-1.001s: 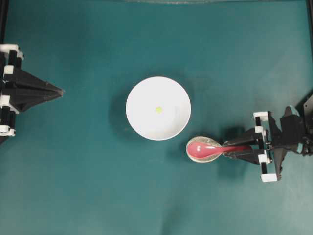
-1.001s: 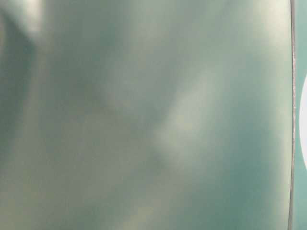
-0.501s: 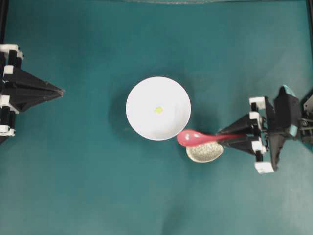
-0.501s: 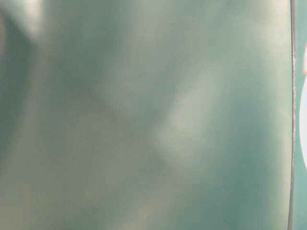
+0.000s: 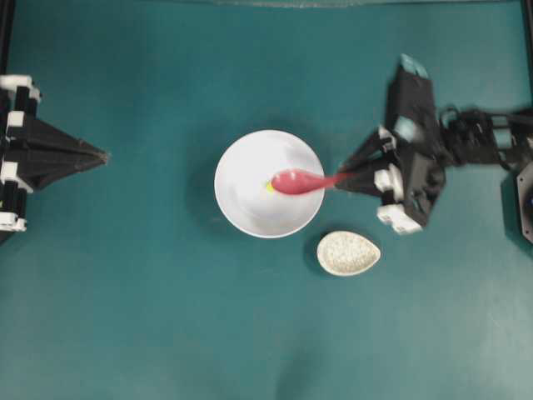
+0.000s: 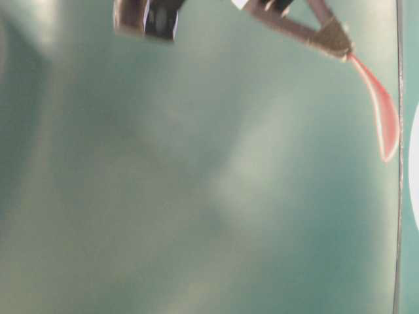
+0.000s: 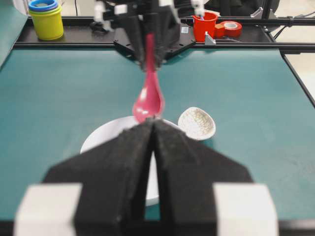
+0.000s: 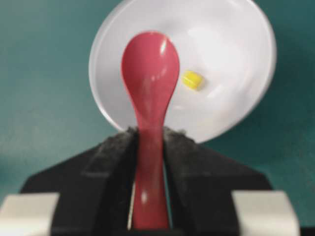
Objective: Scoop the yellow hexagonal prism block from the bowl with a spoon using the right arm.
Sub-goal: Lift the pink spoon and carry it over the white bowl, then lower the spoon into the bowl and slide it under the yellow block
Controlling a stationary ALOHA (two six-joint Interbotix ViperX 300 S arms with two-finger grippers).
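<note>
1. While the left black robot arm sits parked at the left edge of the teal desk (image 5: 150,317), its left gripper (image 5: 102,155) has its jaws pressed together, tips meeting, holding nothing; this is plain in the left wrist view and it has not shifted over the last second.
2. Moving rightward, the large round glossy white bowl (image 5: 241,208) rests in the middle of the desk, where it stood a second ago, and the tiny bright yellow hexagonal prism block (image 8: 192,79) lies on its floor near the centre.
3. What has changed is the pink-red glossy soup spoon (image 5: 293,180): a second ago its scoop lay on the small speckled beige oval dish (image 5: 348,253), and now it hangs over the bowl's inside, the scoop's tip just beside the block.
4. From the right wrist view the block shows just to the right of the scoop, apart from it, so I judge the scoop itself is not yet begun, only the approach made.
5. Further right, the right gripper (image 5: 340,177) has its jaws pinching the spoon's handle, the handle running straight between them.
6. Behind it the right black robot arm (image 5: 466,142) has swung up from beside the dish to the bowl's right side, reaching leftward, the spoon pitched down toward the bowl.
</note>
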